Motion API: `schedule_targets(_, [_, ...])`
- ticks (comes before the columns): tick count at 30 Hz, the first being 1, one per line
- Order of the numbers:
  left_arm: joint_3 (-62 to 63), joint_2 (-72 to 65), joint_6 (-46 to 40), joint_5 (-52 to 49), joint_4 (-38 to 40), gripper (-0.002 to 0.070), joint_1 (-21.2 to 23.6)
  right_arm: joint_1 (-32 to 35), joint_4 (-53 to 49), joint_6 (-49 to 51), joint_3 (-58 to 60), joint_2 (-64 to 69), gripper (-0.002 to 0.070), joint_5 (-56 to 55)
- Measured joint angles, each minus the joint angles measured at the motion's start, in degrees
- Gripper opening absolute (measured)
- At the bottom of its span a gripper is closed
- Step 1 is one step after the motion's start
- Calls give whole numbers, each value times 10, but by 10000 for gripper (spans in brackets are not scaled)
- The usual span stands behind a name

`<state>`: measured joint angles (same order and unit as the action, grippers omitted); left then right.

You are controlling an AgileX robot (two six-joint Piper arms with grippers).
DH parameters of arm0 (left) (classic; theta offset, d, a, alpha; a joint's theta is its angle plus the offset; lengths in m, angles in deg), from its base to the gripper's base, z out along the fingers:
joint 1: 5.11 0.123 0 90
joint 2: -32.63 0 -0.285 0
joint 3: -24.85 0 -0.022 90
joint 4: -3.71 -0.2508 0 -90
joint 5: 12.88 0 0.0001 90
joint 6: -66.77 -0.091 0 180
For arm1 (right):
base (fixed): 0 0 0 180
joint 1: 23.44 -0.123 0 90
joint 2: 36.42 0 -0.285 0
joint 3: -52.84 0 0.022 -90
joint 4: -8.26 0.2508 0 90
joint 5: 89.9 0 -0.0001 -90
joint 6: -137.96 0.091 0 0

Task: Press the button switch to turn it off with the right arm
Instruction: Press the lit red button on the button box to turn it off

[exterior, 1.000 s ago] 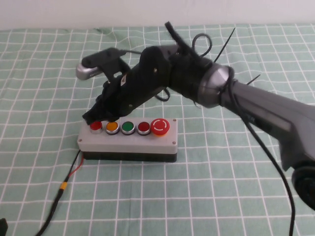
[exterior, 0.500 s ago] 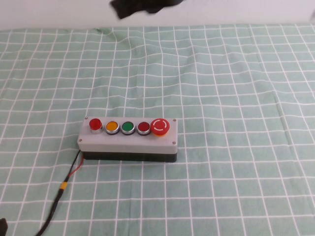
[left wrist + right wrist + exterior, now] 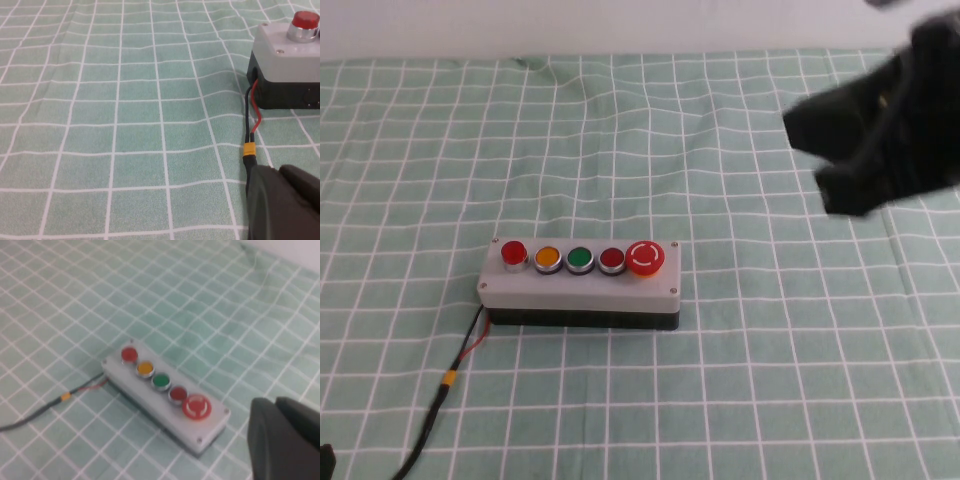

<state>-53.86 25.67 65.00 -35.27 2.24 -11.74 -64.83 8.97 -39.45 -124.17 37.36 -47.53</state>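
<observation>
My left gripper [image 3: 281,175] sits low beside the thin black-and-red cable [image 3: 248,127], its state unreadable. The grey plastic box with five round coloured buttons [image 3: 580,278] lies well left of my blurred right gripper [image 3: 835,160], also unreadable. I'd centre over one button, then push straight down.

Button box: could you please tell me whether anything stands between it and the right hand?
Nothing visible does: only checked cloth separates the raised right hand from the button box. The left hand rests by its cable.
</observation>
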Motion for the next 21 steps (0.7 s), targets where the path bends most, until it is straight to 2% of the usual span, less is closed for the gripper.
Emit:
schedule_targets(5, [0,0,0,0,0,-4,0,0,3,11,165,-137,-12,-55])
schedule_targets(9, [0,0,0,0,0,-4,0,0,3,12,247,-229,-12,-61])
schedule_targets(15, [0,0,0,0,0,-4,0,0,23,13,281,-324,-15,-4])
schedule_targets(21, [0,0,0,0,0,-4,0,0,25,13,283,-344,-15,53])
